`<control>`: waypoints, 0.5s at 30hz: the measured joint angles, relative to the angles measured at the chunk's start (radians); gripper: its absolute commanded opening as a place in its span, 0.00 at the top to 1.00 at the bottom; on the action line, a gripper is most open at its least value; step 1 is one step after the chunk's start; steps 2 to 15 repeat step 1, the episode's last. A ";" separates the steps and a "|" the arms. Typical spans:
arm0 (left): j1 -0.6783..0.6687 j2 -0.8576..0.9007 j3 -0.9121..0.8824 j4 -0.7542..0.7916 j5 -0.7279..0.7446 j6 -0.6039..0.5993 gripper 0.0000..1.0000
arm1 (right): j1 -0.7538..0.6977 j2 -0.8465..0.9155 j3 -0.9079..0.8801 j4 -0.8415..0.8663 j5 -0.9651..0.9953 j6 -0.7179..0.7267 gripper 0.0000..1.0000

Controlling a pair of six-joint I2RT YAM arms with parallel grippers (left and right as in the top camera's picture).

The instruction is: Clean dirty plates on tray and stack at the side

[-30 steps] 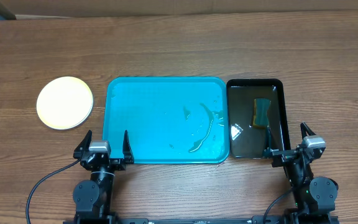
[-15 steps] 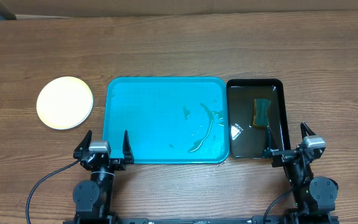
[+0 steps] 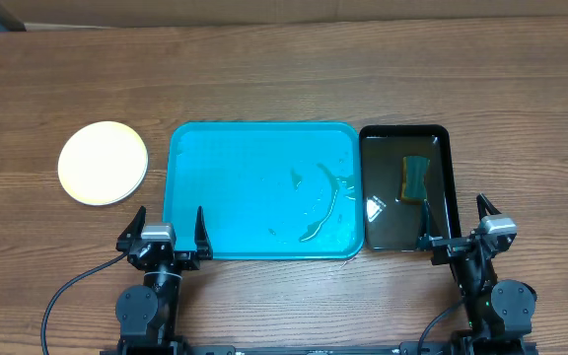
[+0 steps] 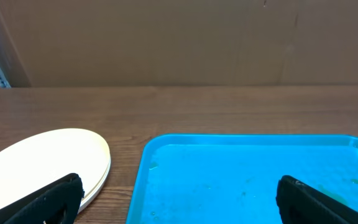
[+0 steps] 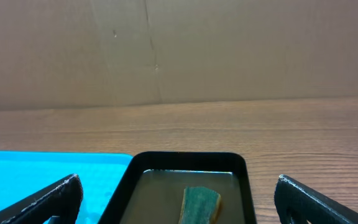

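Observation:
The plates [image 3: 103, 163] lie stacked on the wood left of the tray, the pale yellow one on top with no smear showing; the left wrist view shows the stack [image 4: 42, 162] with layered rims. The turquoise tray [image 3: 245, 177] holds no plates, only thin wet streaks [image 3: 328, 192]. My left gripper [image 3: 170, 222] stands open at the tray's near left corner, nothing between its fingers [image 4: 179, 190]. My right gripper [image 3: 454, 225] is open too, at the near end of the black tray, and it is empty [image 5: 178, 186].
A black glossy tray [image 3: 442, 133] right of the turquoise one holds shallow liquid and a green-and-yellow sponge [image 3: 416, 178], also seen in the right wrist view as the sponge [image 5: 200, 202]. A cardboard wall runs along the table's far edge.

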 measured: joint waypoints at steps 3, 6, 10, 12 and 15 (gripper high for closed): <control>0.000 0.000 0.000 0.000 0.000 0.000 0.00 | 0.000 0.000 0.000 0.000 0.000 0.000 0.00; 0.000 0.000 0.000 0.000 0.000 0.000 0.00 | 0.000 0.000 0.000 0.000 0.000 0.000 0.00; 0.000 0.000 0.000 0.000 0.000 0.000 0.00 | 0.000 0.000 0.000 0.000 0.000 0.000 0.00; 0.000 0.000 0.000 0.000 0.000 0.000 0.00 | 0.000 0.000 0.000 0.000 0.000 0.000 0.00; 0.000 0.000 0.000 0.000 0.000 0.000 0.00 | 0.000 0.000 0.000 0.000 0.000 0.000 0.00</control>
